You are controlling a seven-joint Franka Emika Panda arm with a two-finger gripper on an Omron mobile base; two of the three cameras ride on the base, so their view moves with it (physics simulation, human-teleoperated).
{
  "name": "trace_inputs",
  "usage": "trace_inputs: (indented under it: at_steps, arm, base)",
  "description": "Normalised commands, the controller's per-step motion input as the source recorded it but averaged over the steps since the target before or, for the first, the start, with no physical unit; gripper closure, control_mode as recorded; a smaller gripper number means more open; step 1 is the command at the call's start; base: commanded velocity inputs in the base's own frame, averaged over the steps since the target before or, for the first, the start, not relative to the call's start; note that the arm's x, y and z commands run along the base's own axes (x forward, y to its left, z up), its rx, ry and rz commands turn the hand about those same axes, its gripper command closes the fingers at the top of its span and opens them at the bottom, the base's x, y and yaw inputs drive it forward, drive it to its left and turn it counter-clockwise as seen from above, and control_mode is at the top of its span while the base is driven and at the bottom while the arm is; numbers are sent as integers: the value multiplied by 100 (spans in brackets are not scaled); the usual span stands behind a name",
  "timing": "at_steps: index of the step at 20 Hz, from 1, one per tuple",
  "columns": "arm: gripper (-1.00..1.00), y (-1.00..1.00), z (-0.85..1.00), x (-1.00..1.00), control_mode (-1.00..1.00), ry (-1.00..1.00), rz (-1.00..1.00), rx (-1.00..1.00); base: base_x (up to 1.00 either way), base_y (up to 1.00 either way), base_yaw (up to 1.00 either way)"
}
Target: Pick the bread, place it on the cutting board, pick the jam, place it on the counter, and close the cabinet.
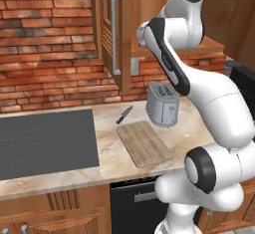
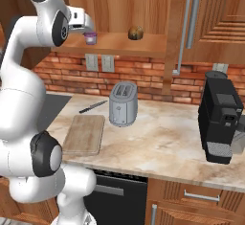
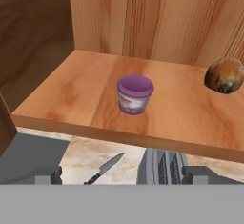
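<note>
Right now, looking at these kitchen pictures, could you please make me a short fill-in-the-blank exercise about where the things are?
1. The bread and the jam both sit on the shelf inside the open ____.
2. The cutting board lies flat on the ____.
3. Beside the board stands a grey ____.
4. Behind the board lies a black-handled ____.

Missing words: cabinet; counter; toaster; knife

A: Jam (image 3: 135, 94) is showing purple, pale label patch on the side. Bread (image 3: 225, 75) is looking dark brown w/ golden patch.

B: Cabinet (image 2: 210, 23) is reading warm brown wood, silver handles. Counter (image 2: 167, 133) is showing beige marble, faint veins. Cutting board (image 1: 144, 142) is looking light wood, grain visible. Toaster (image 2: 123, 104) is showing grey.
</note>
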Motion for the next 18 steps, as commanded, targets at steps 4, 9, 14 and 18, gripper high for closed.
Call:
trace_inputs:
  at_steps: [4, 9, 14, 18]
  arm:
    - [-100, 0, -18, 23, -100, 0, 0, 0]
    - [-100, 0, -27, 20, -100, 0, 0, 0]
    - [-100, 0, -22, 20, -100, 0, 0, 0]
    - [-100, 0, -1, 32, -100, 0, 0, 1]
  base:
    - [0, 0, 0]
    - [0, 0, 0]
    - [0, 0, 0]
    - [0, 0, 0]
